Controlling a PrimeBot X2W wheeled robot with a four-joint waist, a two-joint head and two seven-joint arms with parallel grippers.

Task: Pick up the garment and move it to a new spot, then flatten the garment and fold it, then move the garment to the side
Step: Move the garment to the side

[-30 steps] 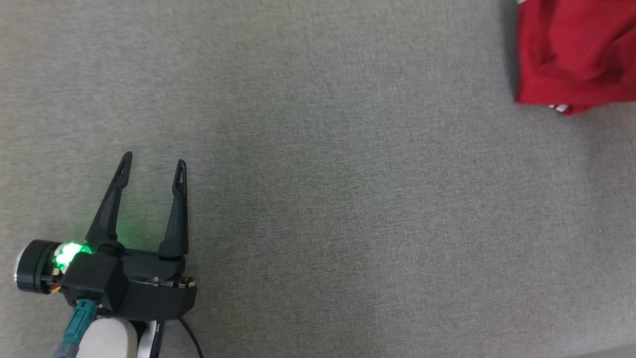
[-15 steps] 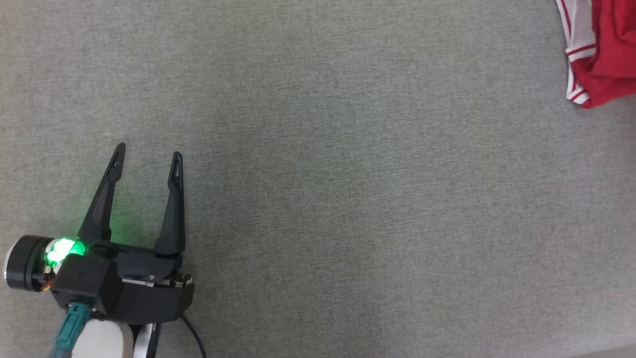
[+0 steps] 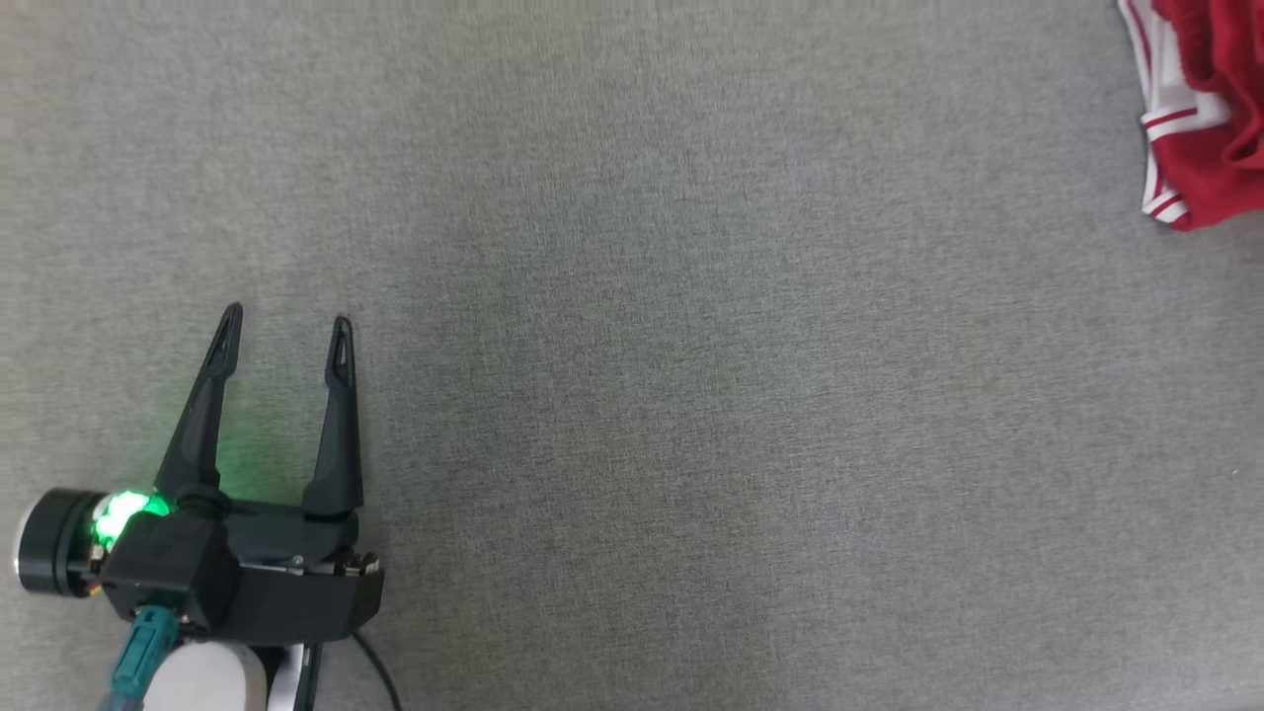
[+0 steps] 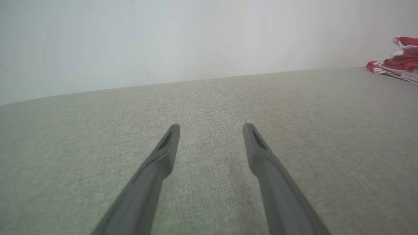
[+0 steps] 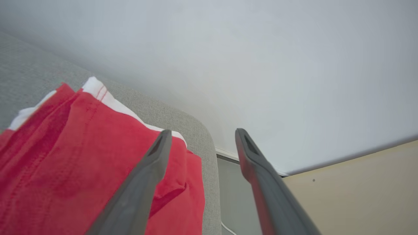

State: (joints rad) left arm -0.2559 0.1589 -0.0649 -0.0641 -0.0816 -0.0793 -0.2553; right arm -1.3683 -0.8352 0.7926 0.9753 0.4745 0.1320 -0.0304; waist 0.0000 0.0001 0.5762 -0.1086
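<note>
I see the red garment with white striped trim (image 3: 1200, 128) lying in a rumpled heap at the far right edge of the grey woven fabric surface (image 3: 691, 395). I judge that to be its side spot. My right gripper (image 5: 202, 133) hovers just over it by the surface's rounded corner, fingers spread with nothing between them. My left gripper (image 3: 284, 318) sits spread and empty at the near left, well apart and out of the cloth's way.

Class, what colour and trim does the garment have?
The garment is red with red-striped white trim; best in the right wrist view.
</note>
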